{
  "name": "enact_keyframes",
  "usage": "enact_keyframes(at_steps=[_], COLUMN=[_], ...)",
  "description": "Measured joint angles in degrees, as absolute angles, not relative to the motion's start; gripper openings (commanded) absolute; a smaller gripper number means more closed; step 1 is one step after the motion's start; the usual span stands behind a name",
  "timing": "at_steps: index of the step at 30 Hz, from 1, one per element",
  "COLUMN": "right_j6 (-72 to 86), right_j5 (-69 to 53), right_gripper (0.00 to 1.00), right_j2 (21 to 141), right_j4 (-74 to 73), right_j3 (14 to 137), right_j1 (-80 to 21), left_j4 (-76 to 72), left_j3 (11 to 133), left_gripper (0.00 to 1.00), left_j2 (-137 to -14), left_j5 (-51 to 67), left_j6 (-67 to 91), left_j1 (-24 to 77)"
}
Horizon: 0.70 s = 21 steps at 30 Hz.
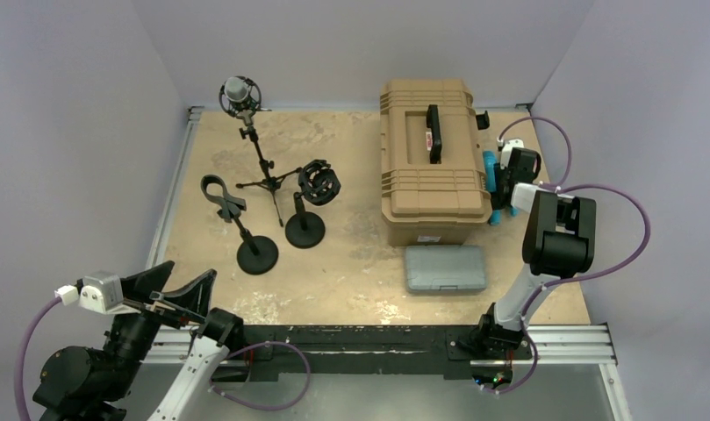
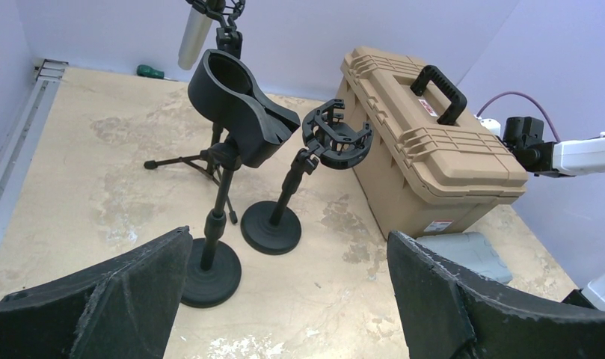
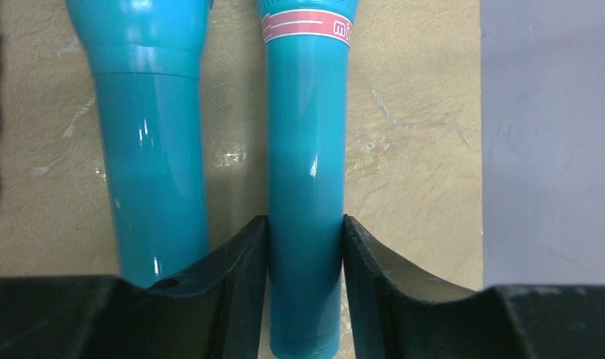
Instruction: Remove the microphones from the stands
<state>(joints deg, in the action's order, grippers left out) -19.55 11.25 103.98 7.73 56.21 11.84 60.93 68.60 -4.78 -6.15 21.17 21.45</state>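
A silver microphone (image 1: 238, 90) sits in a shock mount on top of a black tripod stand (image 1: 265, 171) at the back left; it also shows in the left wrist view (image 2: 194, 37). My left gripper (image 1: 180, 294) is open and empty near the front left, well short of the stands (image 2: 288, 258). My right gripper (image 1: 502, 200) is low beside the tan toolbox and opening around a teal microphone (image 3: 305, 134), its fingers (image 3: 239, 254) still on either side of the handle. A second teal microphone (image 3: 153, 134) lies right beside it on the table.
A round-base stand with an empty clip (image 1: 233, 210) and one with an empty shock mount (image 1: 319, 182) stand in front of the tripod. The tan toolbox (image 1: 430, 162) fills the back right, with a grey case (image 1: 445, 267) in front of it. The right wall is close to the right gripper.
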Motion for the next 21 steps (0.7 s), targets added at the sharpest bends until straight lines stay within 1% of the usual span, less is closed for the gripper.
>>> enact_keyframes(at_steps=[2, 5, 15, 21], right_j6=[-19.18, -18.87, -17.41, -15.57], right_j5=[10.85, 10.68, 10.98, 14.59], right_gripper=[0.5, 0.56, 0.6, 0.6], right_j2=[103.98, 103.98, 103.81, 102.94], right_j4=[7.51, 7.16, 7.25, 6.17], right_j3=[56.21, 56.21, 56.16, 56.23], right_j1=[11.86, 11.86, 11.86, 11.57], left_j4=[60.95, 60.93, 60.95, 60.93], left_j3=[68.6, 68.6, 68.6, 68.23], left_gripper=[1.0, 1.0, 1.0, 1.0], left_j2=[-4.75, -4.73, -4.73, -4.73], left_j5=[-6.15, -6.13, -6.15, -6.13], left_j6=[21.17, 21.17, 20.34, 20.32], left_j1=[21.45, 21.45, 21.45, 21.45])
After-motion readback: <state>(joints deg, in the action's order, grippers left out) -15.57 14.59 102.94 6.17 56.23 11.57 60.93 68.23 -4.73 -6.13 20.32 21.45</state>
